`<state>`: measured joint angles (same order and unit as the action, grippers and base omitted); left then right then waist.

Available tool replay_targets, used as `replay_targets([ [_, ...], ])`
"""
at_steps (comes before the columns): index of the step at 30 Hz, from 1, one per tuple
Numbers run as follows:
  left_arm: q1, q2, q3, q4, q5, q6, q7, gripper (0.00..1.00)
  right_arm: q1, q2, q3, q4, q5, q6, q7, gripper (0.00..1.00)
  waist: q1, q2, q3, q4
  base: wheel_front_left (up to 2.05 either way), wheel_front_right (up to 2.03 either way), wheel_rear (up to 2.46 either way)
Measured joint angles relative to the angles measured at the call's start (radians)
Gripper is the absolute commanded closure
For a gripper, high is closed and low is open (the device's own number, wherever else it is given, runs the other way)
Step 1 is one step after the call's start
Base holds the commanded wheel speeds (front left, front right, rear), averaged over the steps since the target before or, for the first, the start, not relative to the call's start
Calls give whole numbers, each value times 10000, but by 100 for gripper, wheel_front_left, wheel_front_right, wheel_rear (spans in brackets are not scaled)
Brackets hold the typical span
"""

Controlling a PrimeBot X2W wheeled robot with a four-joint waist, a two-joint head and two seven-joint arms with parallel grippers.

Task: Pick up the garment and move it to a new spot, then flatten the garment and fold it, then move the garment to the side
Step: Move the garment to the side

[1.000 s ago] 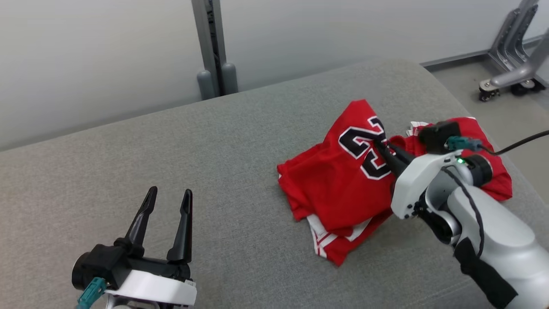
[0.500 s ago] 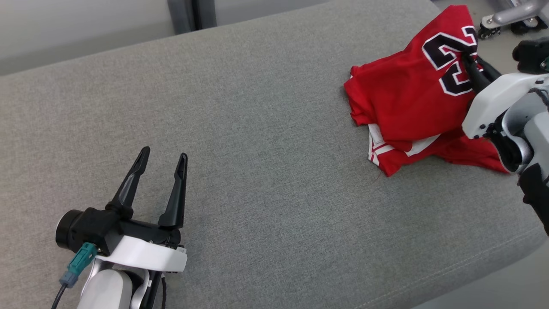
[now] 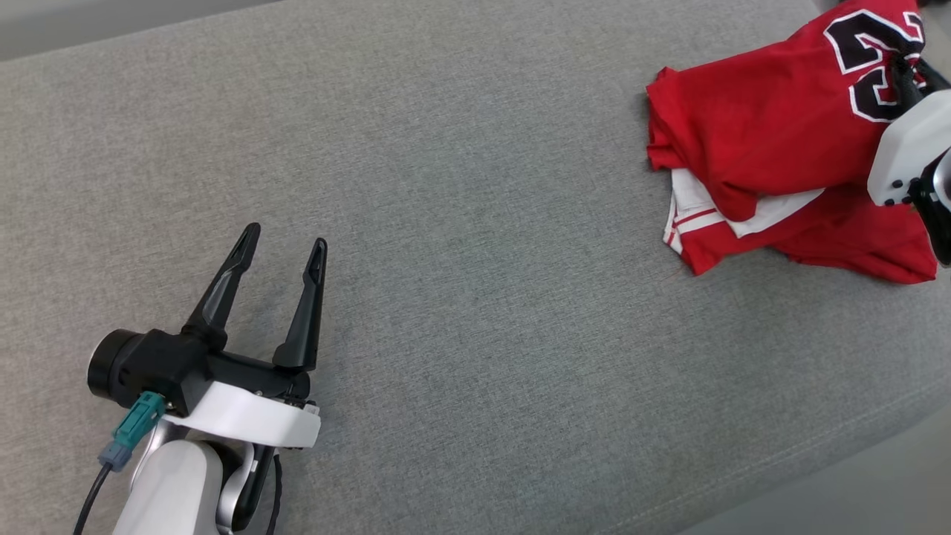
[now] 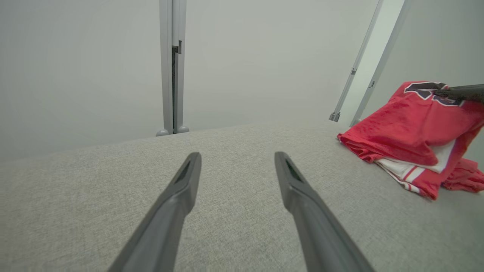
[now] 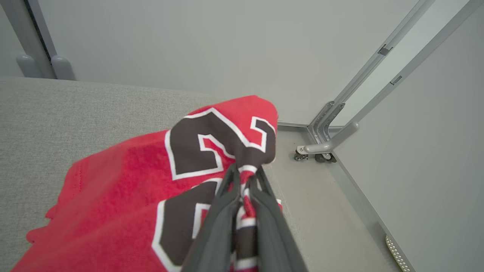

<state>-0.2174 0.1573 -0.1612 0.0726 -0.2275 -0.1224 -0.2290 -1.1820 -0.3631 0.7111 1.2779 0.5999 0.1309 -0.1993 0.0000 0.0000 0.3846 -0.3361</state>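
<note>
We find the right gripper [image 5: 244, 170] with jaws clenched on the red garment [image 3: 758, 134], which lies bunched and part lifted at the right edge of the grey cushion [image 3: 475, 223]. The left gripper [image 3: 286, 245] has its jaws released and empty.

garment [image 3: 758, 141] — far right on cushion [image 3: 475, 186] | left hand [image 3: 287, 235] — near left, well apart | right hand [image 3: 903, 70] at garment

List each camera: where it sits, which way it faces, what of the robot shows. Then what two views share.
Head view: on the head, facing down at the grey cushion; open left gripper lower left, right gripper far right.
Left wrist view: looks along its open fingers across the cushion toward the wall.
Right wrist view: looks along shut fingers pinching the red jersey.
Shared: the jersey, in both wrist views.
</note>
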Motion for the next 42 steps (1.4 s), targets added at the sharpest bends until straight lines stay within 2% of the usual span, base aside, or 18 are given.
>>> replay_targets([
  [5,-30,38,-33,184,-113,-8,-48,0,77,12,-387,75,-468,0,-171,0,0,0,-91,160,0,0,0],
  [10,-16,-42,-8,309,-201,6,-157,0,219,-305,-878,107,-1218,0,-322,0,0,0,-410,269,0,0,0],
  [17,354,-182,291,483,-389,150,-282,0,198,69,-1603,-73,-1891,0,-583,0,0,0,-1207,403,0,0,0],
  [21,699,-247,631,504,-510,268,-313,0,552,113,-2270,-1419,-2144,0,-623,0,0,0,-1823,531,0,0,0],
  [26,1268,-353,1087,184,-556,456,-326,0,1929,257,-3045,-3196,-2353,0,-623,0,0,0,-2615,842,0,0,0],
  [31,1875,-368,1526,-79,-639,531,-326,0,3651,322,-3632,-4684,-2569,0,-625,0,0,0,-3240,1417,0,0,0],
  [32,1875,-368,1526,-79,-639,531,-326,0,3651,322,-3632,-4684,-2569,0,-625,0,0,0,-3240,1417,0,0,0],
  [34,2202,-443,1776,-198,-779,545,-336,0,4714,462,-4044,-5532,-2592,0,-625,0,0,0,-3597,1782,0,0,0],
  [42,2872,-531,1887,-67,-928,531,-341,0,7118,840,-4707,-7269,-2673,0,-625,0,0,0,-4239,2567,0,0,0],
])
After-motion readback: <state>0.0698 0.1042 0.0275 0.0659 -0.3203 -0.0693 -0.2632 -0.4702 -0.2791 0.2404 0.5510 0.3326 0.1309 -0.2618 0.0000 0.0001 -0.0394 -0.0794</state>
